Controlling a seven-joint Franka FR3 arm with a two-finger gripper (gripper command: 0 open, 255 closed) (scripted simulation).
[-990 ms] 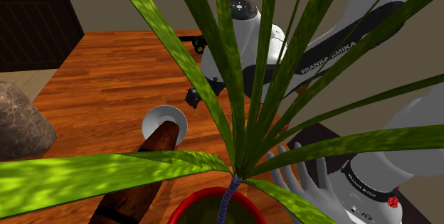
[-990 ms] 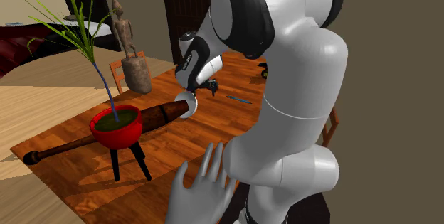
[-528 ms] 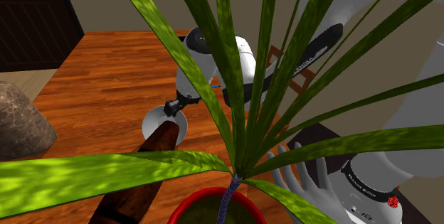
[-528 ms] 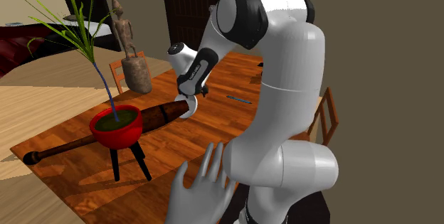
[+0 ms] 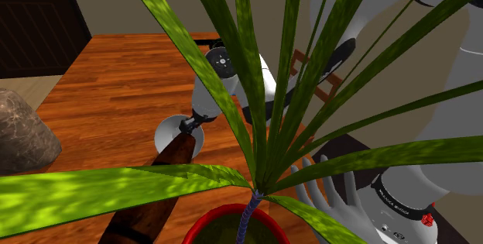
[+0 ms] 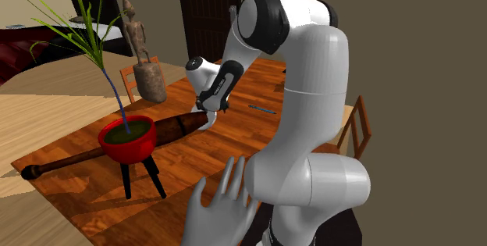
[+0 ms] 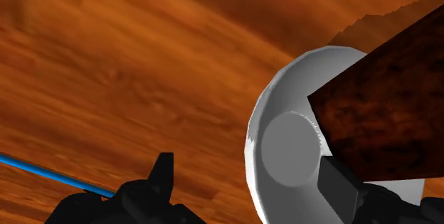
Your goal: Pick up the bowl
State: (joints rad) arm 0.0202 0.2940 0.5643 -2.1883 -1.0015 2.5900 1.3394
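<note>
A white bowl (image 5: 172, 135) (image 6: 205, 120) (image 7: 284, 144) sits on the brown wooden table (image 5: 124, 87). The thick end of a dark brown wooden club (image 5: 169, 165) (image 6: 168, 126) (image 7: 384, 109) lies over the bowl's edge. My black gripper (image 5: 188, 124) (image 6: 212, 112) (image 7: 252, 187) hangs low over the bowl, open. One fingertip (image 7: 341, 183) is above the bowl's inside and the other (image 7: 162, 176) is outside the rim, over the table. Neither touches the bowl.
A red pot (image 5: 232, 223) (image 6: 126, 139) with long green leaves (image 5: 255, 64) stands near the camera and hides much of the shoulder view. A blue pen (image 6: 261, 109) (image 7: 43, 171), a carved statue (image 6: 144, 57), a stone (image 5: 19, 134) and a white hand figure (image 6: 218, 205) are nearby.
The arm has swung from above the table down toward the shoulder view's left. The gripper now sits at the bowl's rim. Bowl and club have not moved.
</note>
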